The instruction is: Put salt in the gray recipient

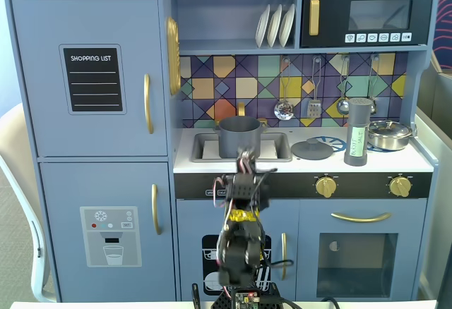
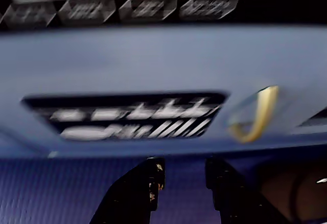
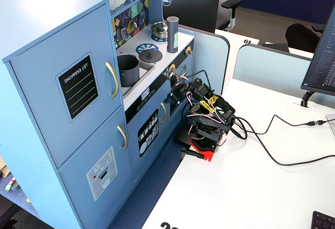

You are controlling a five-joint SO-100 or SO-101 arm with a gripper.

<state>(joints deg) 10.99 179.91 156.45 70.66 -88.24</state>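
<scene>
jaws apart, empty, before blue toy kitchen (image 1: 92, 182) on white desk (image 3: 251, 187)

A blue toy kitchen (image 1: 99, 140) fills a fixed view. White plates (image 1: 275, 25) stand on its shelf. A shiny steel pan (image 1: 389, 134) sits on the counter, and a flat gray lid (image 1: 311, 149) lies near the sink (image 1: 205, 147). A black monitor (image 3: 191, 7) stands behind.

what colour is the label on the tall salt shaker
Pale green with dark writing, clearest in a fixed view on the tall slim gray cylindrical salt shaker.
</scene>
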